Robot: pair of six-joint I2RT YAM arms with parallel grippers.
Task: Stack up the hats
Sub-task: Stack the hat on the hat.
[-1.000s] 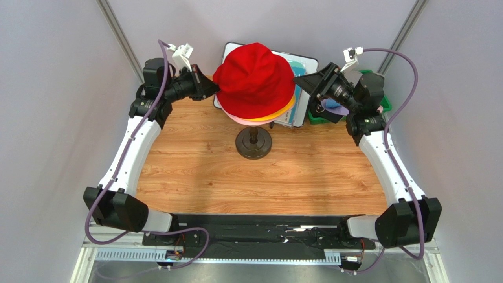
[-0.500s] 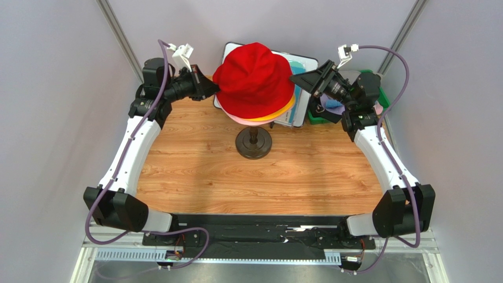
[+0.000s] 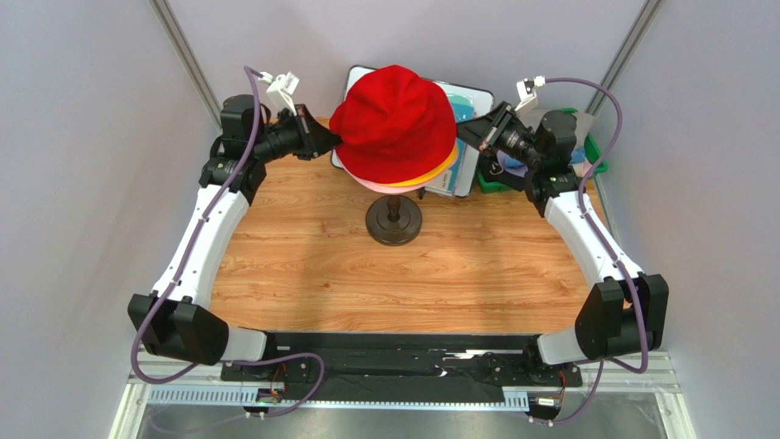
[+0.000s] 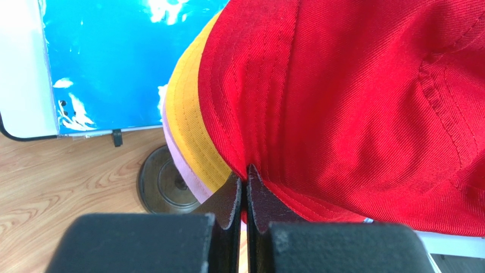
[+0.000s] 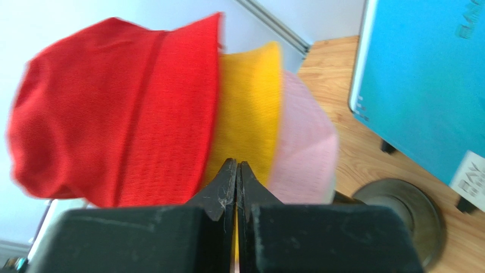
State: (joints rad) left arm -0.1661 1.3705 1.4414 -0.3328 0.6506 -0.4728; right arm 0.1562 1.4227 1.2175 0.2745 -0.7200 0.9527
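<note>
Cloth: red hat (image 3: 394, 123), matt twill weave, ribbed stitch rows on the brim; orange-yellow hat (image 4: 190, 131), same matt twill; pink hat (image 5: 301, 148), soft and matt, weave too blurred to tell.
Wood: table (image 3: 366, 274), grain-pattern top, smooth, low sheen.
Metal-like: round base (image 3: 394, 224), dark, smooth, dull shine.
Glossy: teal sheet (image 4: 114, 62), slick, with bright glare patches; white frame (image 4: 20, 68), smooth plastic.
Plastic-like: left gripper (image 4: 246, 173) and right gripper (image 5: 237, 168), black, matt, finely grained; arm shells (image 3: 206, 229), white, smooth, slightly glossy.
</note>
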